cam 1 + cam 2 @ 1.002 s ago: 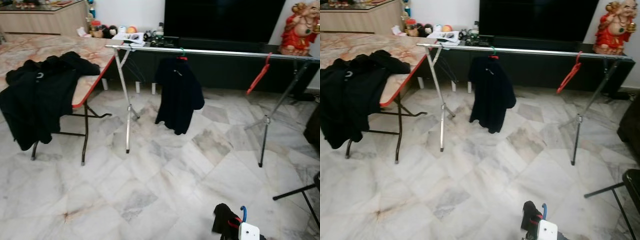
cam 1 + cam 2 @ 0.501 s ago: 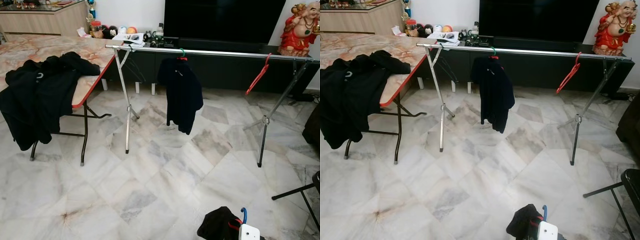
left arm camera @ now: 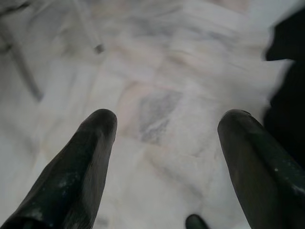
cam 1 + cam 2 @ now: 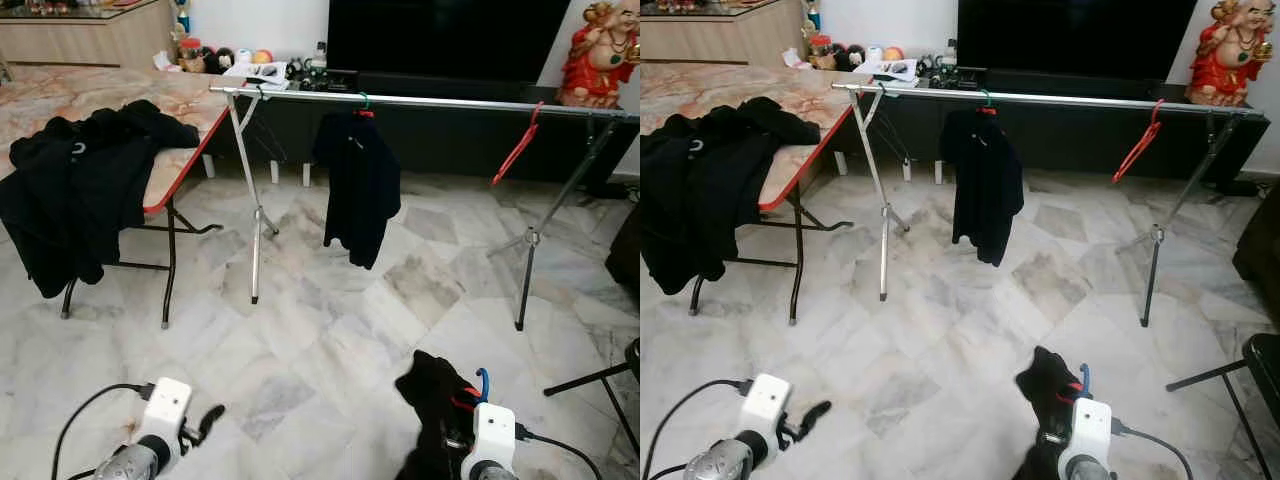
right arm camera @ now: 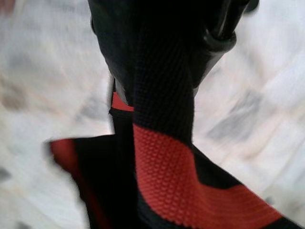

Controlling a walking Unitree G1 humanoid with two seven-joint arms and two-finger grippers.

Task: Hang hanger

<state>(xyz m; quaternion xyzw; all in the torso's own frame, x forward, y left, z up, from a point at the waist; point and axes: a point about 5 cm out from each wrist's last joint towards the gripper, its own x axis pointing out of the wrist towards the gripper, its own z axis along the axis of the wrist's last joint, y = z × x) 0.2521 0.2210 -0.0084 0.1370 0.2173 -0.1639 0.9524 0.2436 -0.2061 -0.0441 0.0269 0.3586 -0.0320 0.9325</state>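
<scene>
We stand on a marble floor (image 4: 330,360) facing a long metal rail (image 4: 420,101) on tripod legs, with a dark TV cabinet (image 4: 440,130) behind it. To our left is a marble-topped worktop (image 4: 110,95) with a black jacket (image 4: 75,190) draped over its near edge. A black shirt (image 4: 362,185) hangs from the rail on a hanger with a green hook, and further right an empty red hanger (image 4: 518,150) hangs tilted from the same rail.

Low in front of us, our right end effector (image 5: 190,52) is closed on a black garment with red patches, which has a hanger (image 4: 476,388) with a blue hook in it; both are held above the floor, well short of the rail. Our left end effector (image 3: 164,138) has its two black fingers (image 3: 81,167) spread wide apart, gripping nothing, over bare floor.
</scene>
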